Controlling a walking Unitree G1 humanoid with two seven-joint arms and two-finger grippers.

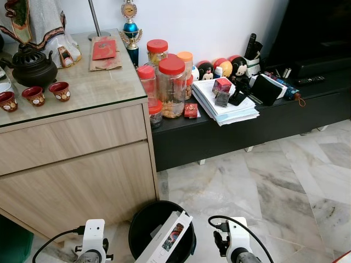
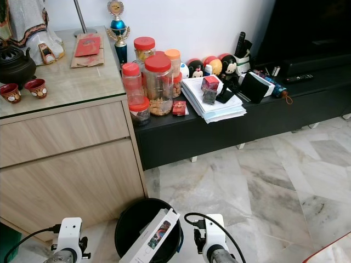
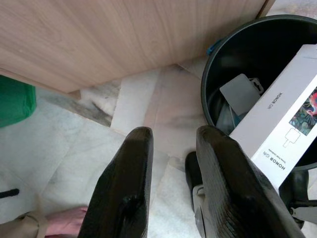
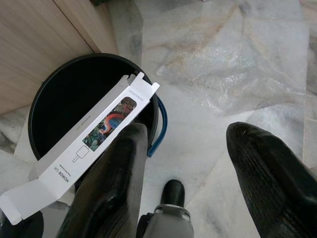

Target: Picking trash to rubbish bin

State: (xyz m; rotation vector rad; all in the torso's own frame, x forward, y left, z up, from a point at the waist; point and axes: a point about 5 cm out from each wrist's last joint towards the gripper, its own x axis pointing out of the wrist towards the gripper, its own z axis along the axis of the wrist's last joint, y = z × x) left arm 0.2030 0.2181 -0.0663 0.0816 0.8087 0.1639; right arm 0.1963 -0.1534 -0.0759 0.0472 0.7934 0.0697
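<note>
Low over the marble floor [image 4: 237, 64], the right gripper [image 4: 198, 168] hangs with its two black fingers spread wide and nothing between them; one finger sits just beside the rim of the black bin [image 4: 54, 82]. A long white box [image 4: 94, 136] with a colourful print lies slanted across the bin's mouth, one end propped on the rim and the open flap end sticking out past the other edge. A blue handle [image 4: 161, 124] curves along the bin's side. On the other side of the bin, the left gripper [image 3: 171, 168] has its fingers a little apart, holding nothing, above the floor near the wooden cabinet [image 3: 129, 34]. Inside the bin [image 3: 233, 54] lies a grey card-like piece [image 3: 240, 91], perhaps packaging; the shadow makes it hard to tell. Further out, the cabinet top carries small red cups [image 1: 34, 94] and a dark teapot [image 1: 28, 64], and a low black bench [image 1: 258, 129] holds red-lidded jars [image 1: 171, 86] and a stack of papers [image 1: 227, 109].
</note>
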